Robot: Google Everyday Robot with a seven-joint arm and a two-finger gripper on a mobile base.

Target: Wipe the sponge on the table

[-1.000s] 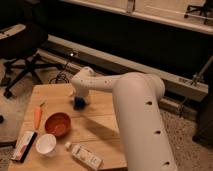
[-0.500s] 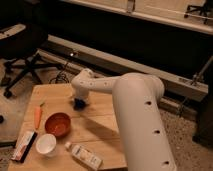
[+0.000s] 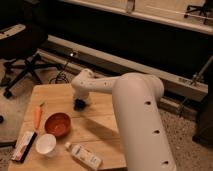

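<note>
White arm reaches in from lower right. Gripper (image 3: 80,102) down at table (image 3: 54,94), centre-left of frame, near the far edge. Sponge (image 3: 77,106) right under gripper tip, mostly hidden. Gripper about half open, closing; whether it grips sponge: cannot tell.

Carrot (image 3: 37,116) left of it. Red bowl (image 3: 57,124) just beside carrot. White cup (image 3: 46,144) below bowl, flat box (image 3: 24,146) at lower left edge, bottle (image 3: 83,155) lying at bottom edge. Chair (image 3: 22,52) on floor, upper left.

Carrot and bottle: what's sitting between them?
The bowl sits between the carrot and the bottle, as the camera view shows. The gripper is down at the table, beyond the bowl.
</note>
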